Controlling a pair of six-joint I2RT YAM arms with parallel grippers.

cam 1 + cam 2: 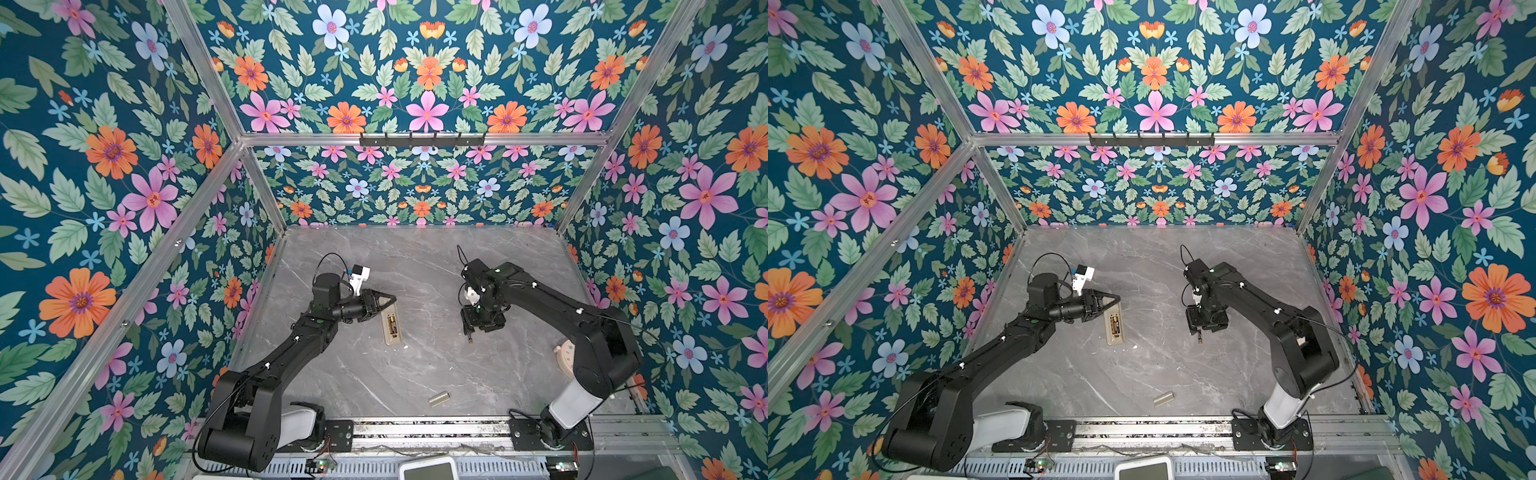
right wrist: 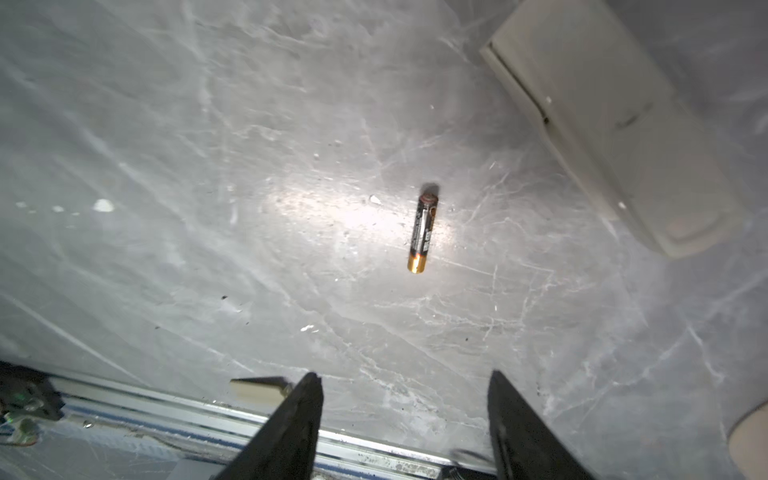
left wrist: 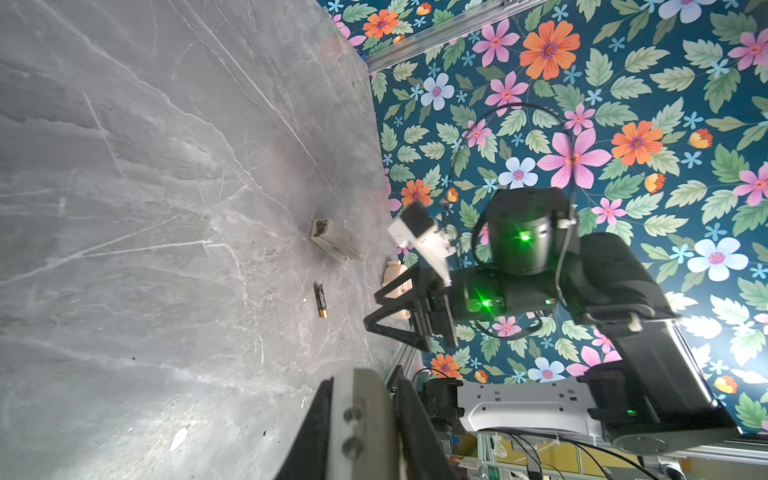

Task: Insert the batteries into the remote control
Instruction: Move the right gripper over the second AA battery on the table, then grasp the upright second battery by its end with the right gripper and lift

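Note:
The remote control [image 1: 390, 332] [image 1: 1115, 336] is held back up above the grey table, its compartment open with one battery [image 1: 391, 324] [image 1: 1115, 324] inside. My left gripper [image 1: 392, 298] [image 1: 1116, 298] is shut on the remote's far end; in the left wrist view my left gripper [image 3: 363, 374] has the remote's beige edge [image 3: 361, 432] between its jaws. A second battery [image 2: 423, 230] [image 1: 470, 340] [image 3: 321, 301] lies loose on the table. My right gripper [image 2: 405, 386] [image 1: 469, 330] [image 3: 371, 309] hovers over it, open and holding nothing.
A cream stepped block [image 2: 615, 124] [image 3: 334, 245] lies close to the loose battery. A small beige cover plate [image 1: 439, 399] [image 2: 255, 390] rests near the front rail. A round cream object [image 1: 564, 355] sits beside the right arm. Floral walls enclose the table.

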